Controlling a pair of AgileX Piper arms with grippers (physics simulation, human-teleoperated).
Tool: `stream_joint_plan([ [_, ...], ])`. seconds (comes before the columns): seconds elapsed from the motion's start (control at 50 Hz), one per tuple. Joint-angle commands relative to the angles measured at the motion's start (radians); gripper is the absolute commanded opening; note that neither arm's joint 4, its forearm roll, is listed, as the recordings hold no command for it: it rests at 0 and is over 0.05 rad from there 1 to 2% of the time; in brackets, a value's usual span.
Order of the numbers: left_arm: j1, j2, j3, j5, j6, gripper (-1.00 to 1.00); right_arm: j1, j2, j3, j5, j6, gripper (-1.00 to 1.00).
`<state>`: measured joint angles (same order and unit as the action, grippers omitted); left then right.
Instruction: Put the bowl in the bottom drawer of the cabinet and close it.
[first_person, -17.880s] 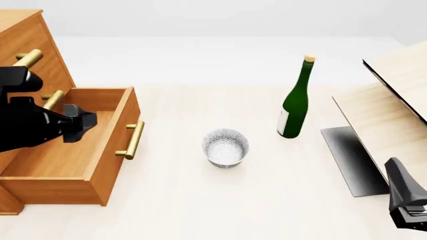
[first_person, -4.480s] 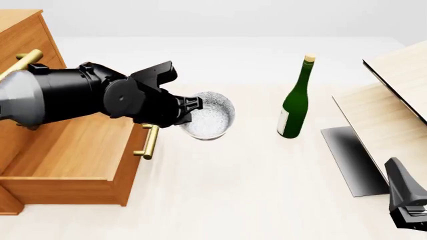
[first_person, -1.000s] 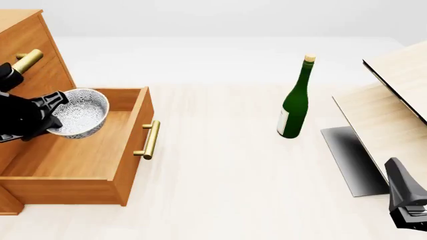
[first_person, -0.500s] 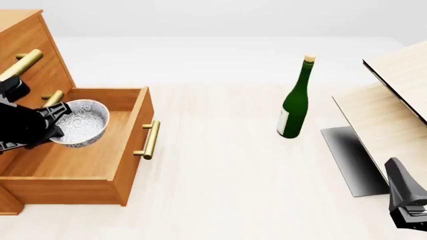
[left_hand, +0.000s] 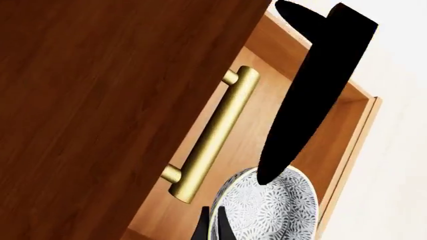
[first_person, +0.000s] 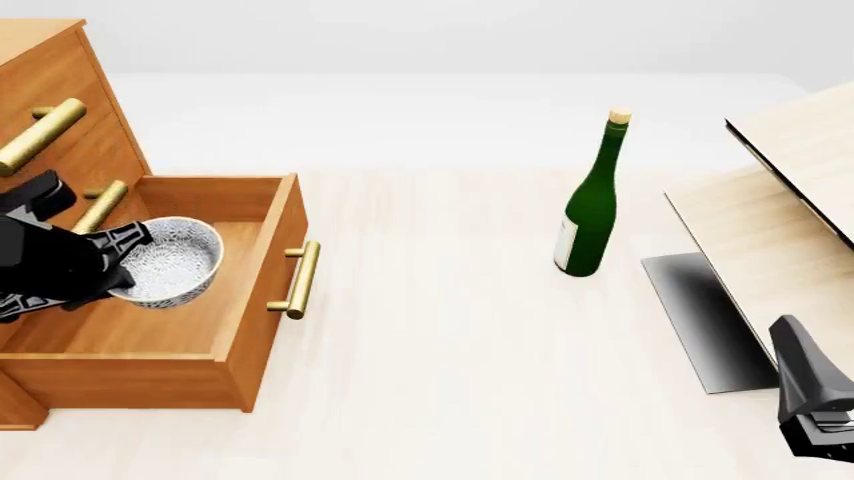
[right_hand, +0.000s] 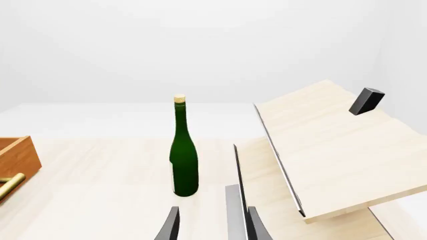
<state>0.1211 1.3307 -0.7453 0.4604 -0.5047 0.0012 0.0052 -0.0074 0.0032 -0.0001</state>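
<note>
Your bowl (first_person: 170, 262) is the small round deep one, silvery-white with that grey speckled pattern, and it's sitting tilted inside the bottom drawer (first_person: 160, 330), mouth angled up toward the cabinet side. Can't tell whether it's touching the drawer floor. The drawer is pulled wide open (brass bar handle out front, orange-brown wood all round). It's the lowest of three in the cabinet (first_person: 60, 90), a tall orange-brown chest at the table's left; the two upper drawers are shut.

Front view looks down across the table; wrist views sit close, the right one sharing the bottle (first_person: 589, 208) with the front view.
</note>
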Motion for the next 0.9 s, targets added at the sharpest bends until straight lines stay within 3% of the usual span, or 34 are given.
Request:
stream_joint_plan([
  [0.02,0.018,0.022,0.047,-0.035,0.004,-1.00,0.000,0.000,0.000,0.000,0.000,1.00],
  [0.9,0.045,0.115,0.078,-0.108,0.036,-1.00,0.000,0.000,0.000,0.000,0.000,1.00],
])
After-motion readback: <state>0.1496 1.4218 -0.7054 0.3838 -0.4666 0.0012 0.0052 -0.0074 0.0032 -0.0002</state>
